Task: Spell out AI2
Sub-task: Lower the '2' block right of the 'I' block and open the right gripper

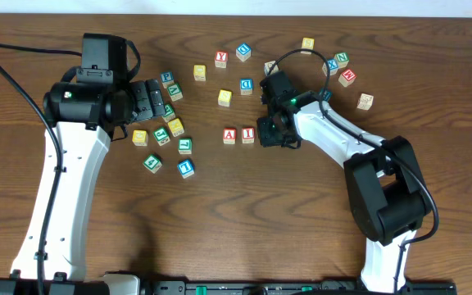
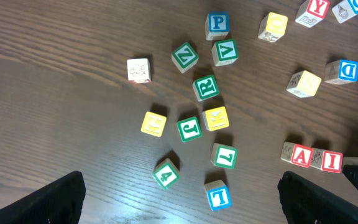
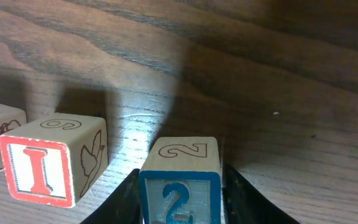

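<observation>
A red A block (image 1: 229,136) and a red I block (image 1: 247,134) stand side by side on the table; they also show in the left wrist view, A (image 2: 301,155) and I (image 2: 331,160). My right gripper (image 3: 180,186) is opening around a blue 2 block (image 3: 180,179) just right of the I block (image 3: 48,158), with a small gap between them. In the overhead view the right gripper (image 1: 275,135) hides the 2 block. My left gripper (image 2: 179,202) is open and empty, held above the loose blocks at the left (image 1: 150,97).
Loose letter blocks lie around: a green 4 (image 2: 166,174), blue T (image 2: 217,195), green L (image 2: 224,155), yellow blocks (image 2: 153,123), a blue D (image 1: 246,85), red Y (image 1: 220,59), and several more at the back right (image 1: 347,77).
</observation>
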Robot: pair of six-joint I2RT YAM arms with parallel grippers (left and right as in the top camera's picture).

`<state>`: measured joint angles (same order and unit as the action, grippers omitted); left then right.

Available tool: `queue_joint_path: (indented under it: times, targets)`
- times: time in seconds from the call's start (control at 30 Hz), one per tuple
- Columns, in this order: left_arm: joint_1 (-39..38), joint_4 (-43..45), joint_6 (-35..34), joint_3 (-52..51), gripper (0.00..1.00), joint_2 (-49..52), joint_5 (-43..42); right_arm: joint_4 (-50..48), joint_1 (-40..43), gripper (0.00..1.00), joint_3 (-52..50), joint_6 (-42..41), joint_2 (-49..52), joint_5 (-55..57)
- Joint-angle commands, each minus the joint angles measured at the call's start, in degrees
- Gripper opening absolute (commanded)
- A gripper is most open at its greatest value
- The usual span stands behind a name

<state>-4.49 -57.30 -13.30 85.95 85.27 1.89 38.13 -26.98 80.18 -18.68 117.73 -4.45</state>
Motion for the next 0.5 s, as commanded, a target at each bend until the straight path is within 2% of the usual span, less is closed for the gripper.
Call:
queue_joint_path:
  times: [0.0, 0.47]
  targets:
    - [0.2, -0.3, -0.3, 1.3, 0.98, -0.3, 0.7, 0.0, -0.4, 0.36, 0.9, 0.0, 0.0, -1.4]
    - [0.2, -0.3, -0.3, 1.3, 0.98, -0.3, 0.7, 4.7, 1.0, 0.43, 1.2, -0.5, -10.8, 0.3]
